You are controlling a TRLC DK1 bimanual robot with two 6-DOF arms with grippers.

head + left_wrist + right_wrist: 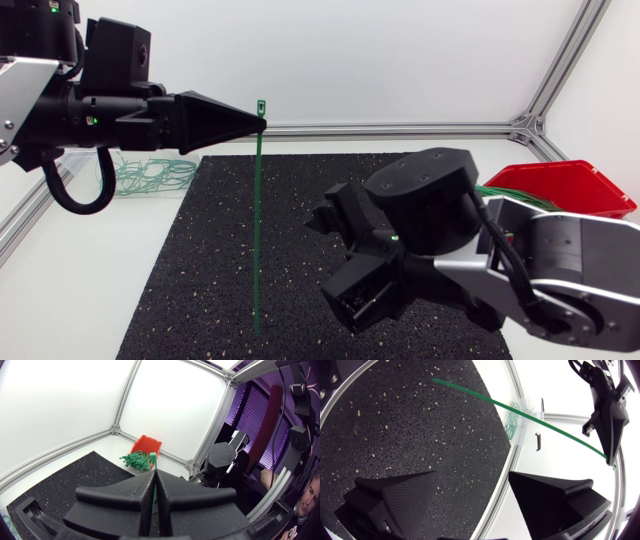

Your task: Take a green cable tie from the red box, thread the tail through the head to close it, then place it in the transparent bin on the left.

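**Item: green cable tie [256,230], one piece.**
- Location: out of the red box [585,182], hanging straight down over the black mat [200,280]. Its head [261,104] is uppermost and its tail end [256,328] is low, near the mat's front edge.
- The strap is not looped and the tail is not in the head.

**Item: my left gripper [262,123].**
- Fingers are pressed together on the strap just below the head. In its wrist view the green band runs up through the seam between them.

**Item: my right gripper [475,480].**
- Fingers are spread wide with nothing between them.
- It sits low over the mat beside the hanging strap and does not touch it.

**Item: remaining stock.**
- A bundle of green ties lies in the red box at my right.
- Closed ties lie in the transparent bin [520,440] at my left.

**Step in hand, as I judge it:** the pick is done and the threading is about to begin.

**Next move calls for:**
- My right gripper should close on the strap near the tail end.
- It should then curl the strap upward and line the tip up with the small slot in the head.
- My left gripper must keep the head steady. The slot is narrow, so the tip has to go in squarely.
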